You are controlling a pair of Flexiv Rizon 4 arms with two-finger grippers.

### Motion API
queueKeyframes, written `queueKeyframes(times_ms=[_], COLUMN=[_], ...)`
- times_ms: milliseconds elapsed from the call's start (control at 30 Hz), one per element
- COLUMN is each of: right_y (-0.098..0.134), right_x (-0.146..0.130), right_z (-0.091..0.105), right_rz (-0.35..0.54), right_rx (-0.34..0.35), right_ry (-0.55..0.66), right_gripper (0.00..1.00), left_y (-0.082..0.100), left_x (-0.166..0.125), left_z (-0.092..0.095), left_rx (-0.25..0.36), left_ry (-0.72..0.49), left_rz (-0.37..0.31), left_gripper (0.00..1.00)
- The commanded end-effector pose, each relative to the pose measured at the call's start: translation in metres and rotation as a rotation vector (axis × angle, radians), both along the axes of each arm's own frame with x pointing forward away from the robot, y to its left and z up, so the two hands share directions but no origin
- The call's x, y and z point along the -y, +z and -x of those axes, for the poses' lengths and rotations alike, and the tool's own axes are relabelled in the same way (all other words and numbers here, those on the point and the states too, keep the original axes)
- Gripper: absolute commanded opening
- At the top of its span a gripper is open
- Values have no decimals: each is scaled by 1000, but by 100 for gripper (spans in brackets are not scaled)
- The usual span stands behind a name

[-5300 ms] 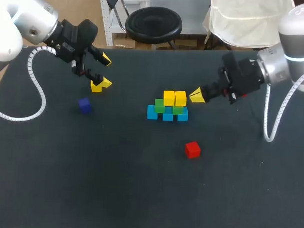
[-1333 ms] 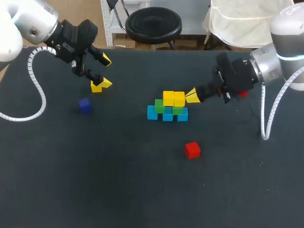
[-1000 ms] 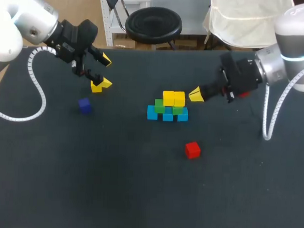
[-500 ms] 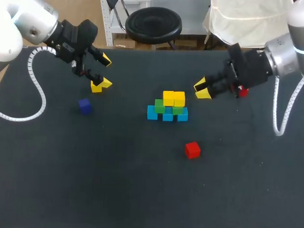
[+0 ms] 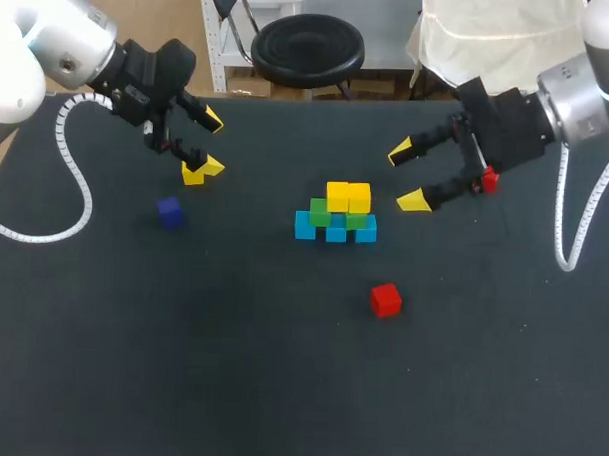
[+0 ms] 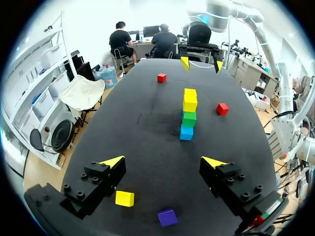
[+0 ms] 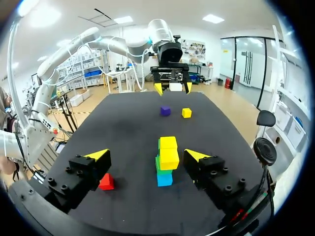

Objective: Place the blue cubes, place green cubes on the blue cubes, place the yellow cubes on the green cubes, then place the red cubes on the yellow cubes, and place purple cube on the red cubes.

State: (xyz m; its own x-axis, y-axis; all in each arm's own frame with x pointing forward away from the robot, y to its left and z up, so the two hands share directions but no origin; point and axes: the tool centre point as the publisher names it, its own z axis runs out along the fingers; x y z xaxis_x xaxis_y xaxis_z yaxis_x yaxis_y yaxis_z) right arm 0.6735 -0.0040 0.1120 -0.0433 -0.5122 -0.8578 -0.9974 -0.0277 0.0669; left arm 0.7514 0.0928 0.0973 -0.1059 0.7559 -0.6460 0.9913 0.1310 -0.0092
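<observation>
Yellow cubes point(image 5: 349, 198) sit squared after our nudge; right gripper point(image 5: 407, 176) backed off w/ fingers wide, left gripper point(image 5: 209, 145) open too, so red cube point(image 5: 386, 300) next.

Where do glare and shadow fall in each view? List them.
Head view: even light, matte table, faint shadow beside the front red cube. Left wrist view: pale sheen on the table around the stack. Right wrist view: sheen near the purple cube.

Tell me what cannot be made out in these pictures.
- Head view: far red cube, partly behind the right gripper.
- Left wrist view: front blue cube hides the other blue ones.
- Right wrist view: green cubes, mostly covered by yellow cubes.
</observation>
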Motion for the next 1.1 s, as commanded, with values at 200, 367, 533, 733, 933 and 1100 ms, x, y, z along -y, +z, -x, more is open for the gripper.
queueKeyframes(times_ms=[200,367,533,733,933,1100], right_y=[15,17,17,22,22,22], right_x=[8,8,7,8,8,8], right_z=[6,8,12,18,18,18], right_rz=[24,29,29,34,34,34], right_rx=[-13,-21,-33,-38,-38,-38], right_ry=[22,33,38,37,37,37], right_gripper=[100,100,100,100,100,100], left_y=[0,0,0,0,0,0], left_x=[0,0,0,0,0,0], left_z=[-1,-1,-1,-1,-1,-1], left_rx=[-3,-3,-3,-3,-3,-3], left_ry=[-1,-1,-1,-1,-1,-1], left_rz=[-3,-3,-3,-3,-3,-3], left_gripper=[100,100,100,100,100,100])
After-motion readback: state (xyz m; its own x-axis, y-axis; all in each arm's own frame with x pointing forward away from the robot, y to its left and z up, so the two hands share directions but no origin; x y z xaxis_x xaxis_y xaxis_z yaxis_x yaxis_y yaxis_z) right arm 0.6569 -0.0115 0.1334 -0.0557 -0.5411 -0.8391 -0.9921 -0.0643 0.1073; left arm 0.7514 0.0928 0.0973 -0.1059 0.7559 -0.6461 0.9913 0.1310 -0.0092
